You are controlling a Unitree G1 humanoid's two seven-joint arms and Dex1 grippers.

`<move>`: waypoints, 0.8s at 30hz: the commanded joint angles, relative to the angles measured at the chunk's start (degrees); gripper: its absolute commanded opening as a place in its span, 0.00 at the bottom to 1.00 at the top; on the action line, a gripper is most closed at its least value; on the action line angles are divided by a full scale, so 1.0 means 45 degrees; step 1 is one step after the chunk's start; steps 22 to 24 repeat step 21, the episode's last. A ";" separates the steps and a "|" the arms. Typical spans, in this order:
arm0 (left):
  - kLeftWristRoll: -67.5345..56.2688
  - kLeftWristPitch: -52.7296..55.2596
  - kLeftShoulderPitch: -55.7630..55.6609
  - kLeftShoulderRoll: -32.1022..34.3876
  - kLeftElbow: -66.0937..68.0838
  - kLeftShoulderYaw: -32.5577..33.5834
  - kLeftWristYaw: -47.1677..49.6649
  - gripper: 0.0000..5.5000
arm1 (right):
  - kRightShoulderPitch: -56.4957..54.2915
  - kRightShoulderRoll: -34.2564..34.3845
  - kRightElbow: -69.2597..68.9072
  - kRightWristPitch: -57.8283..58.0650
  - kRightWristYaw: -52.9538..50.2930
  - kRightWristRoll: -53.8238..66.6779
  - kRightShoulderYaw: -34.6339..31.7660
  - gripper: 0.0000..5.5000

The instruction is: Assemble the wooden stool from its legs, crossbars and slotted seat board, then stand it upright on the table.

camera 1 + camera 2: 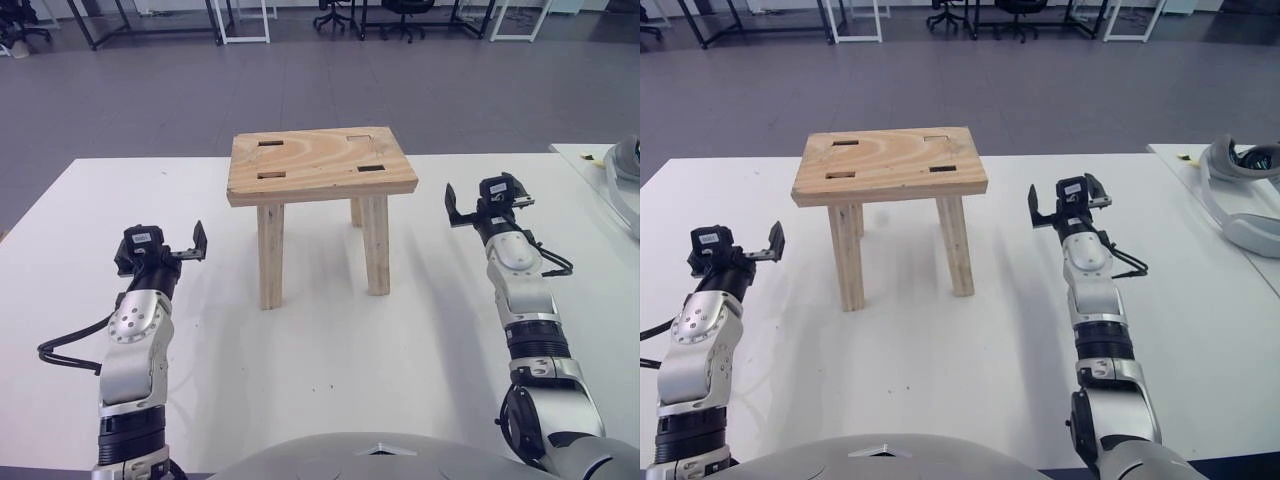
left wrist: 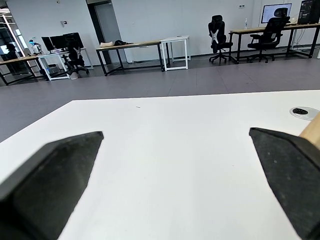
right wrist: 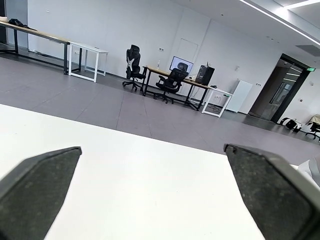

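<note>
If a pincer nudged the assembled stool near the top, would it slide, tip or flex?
Probably stiff: the stool looks like solid wood boards. A high push may tip it, since the legs are tall. Pushed low, it likely slides on the smooth table.

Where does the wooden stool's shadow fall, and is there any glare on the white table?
Left eye view: the pale wooden stool throws only a faint, soft shadow on the white table beneath its seat. Left wrist view: the table is evenly lit, no glare. Right wrist view: a bright ceiling light strip.
</note>
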 commanded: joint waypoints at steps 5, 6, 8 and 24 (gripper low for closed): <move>0.0498 0.0210 0.0450 -0.0375 -0.0756 -0.0364 0.0233 0.98 | -0.0390 -0.0672 0.0283 -0.0212 0.0567 -0.0060 -0.0153 0.96; 0.0596 0.0264 0.0487 -0.0383 -0.0861 -0.0400 0.0249 0.98 | -0.0380 -0.0742 0.0234 -0.0172 0.0637 -0.0046 -0.0151 0.96; 0.0691 0.0379 0.0520 -0.0385 -0.1007 -0.0361 0.0289 0.98 | -0.0309 -0.0835 0.0042 -0.0065 0.0759 -0.0069 -0.0094 0.96; 0.0747 0.0131 -0.0486 0.0825 0.0263 0.0588 -0.0328 0.98 | -0.0041 0.0285 0.0035 -0.0507 -0.0141 -0.0286 0.0097 0.96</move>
